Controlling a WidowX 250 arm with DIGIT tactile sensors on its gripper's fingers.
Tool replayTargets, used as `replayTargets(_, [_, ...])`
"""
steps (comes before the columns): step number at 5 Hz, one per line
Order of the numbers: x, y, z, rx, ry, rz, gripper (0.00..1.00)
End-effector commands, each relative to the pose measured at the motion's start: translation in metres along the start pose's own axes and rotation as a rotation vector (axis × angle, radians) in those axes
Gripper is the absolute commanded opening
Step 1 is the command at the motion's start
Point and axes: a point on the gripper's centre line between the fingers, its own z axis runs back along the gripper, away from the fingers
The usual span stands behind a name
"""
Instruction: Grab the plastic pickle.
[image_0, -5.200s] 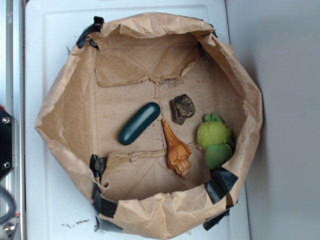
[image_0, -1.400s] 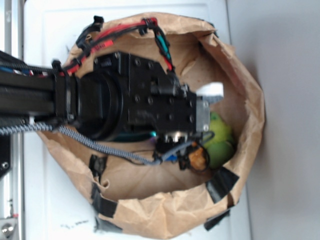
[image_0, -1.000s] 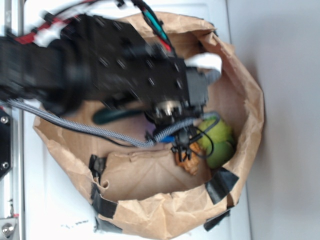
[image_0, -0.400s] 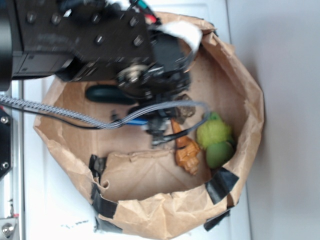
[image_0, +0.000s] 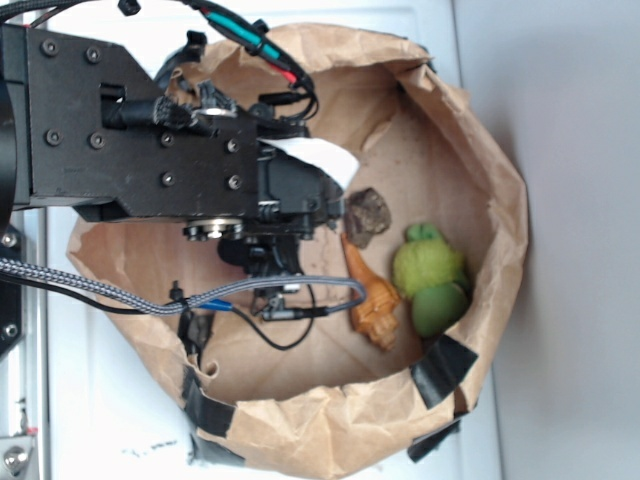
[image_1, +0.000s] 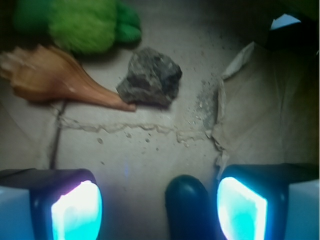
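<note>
The plastic pickle (image_1: 190, 210) shows in the wrist view as a dark green rounded end lying on the paper floor. It sits between my fingers, close to the right pad (image_1: 241, 207) and well apart from the left pad (image_1: 75, 212). My gripper (image_1: 159, 210) is open, with the jaws wide on either side of the pickle's end. In the exterior view the black gripper (image_0: 265, 255) hangs over the left-middle of the brown paper bag (image_0: 500, 200), and the pickle is hidden under it.
An orange seashell (image_0: 370, 300) (image_1: 55, 80), a dark rock (image_0: 367, 216) (image_1: 150, 77), a fuzzy lime-green toy (image_0: 427, 265) (image_1: 80, 20) and a light green piece (image_0: 437, 308) lie to the right. The bag's raised crumpled walls surround everything.
The arm has swung back from over the rock and the shell's tip towards the bag's left-middle. The rock has come fully into view, and the pickle is now covered.
</note>
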Motion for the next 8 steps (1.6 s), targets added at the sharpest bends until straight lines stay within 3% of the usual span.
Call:
replayTargets(1, [0.002, 0.019, -0.013, 0.066, 0.003, -0.048, 1.0])
replayTargets(3, [0.004, 0.032, -0.026, -0.055, 0.011, -0.04, 1.0])
replayTargets(7, [0.004, 0.032, -0.026, -0.055, 0.011, -0.04, 1.0])
replayTargets(8, [-0.014, 0.046, -0.018, -0.127, 0.003, -0.079, 1.0])
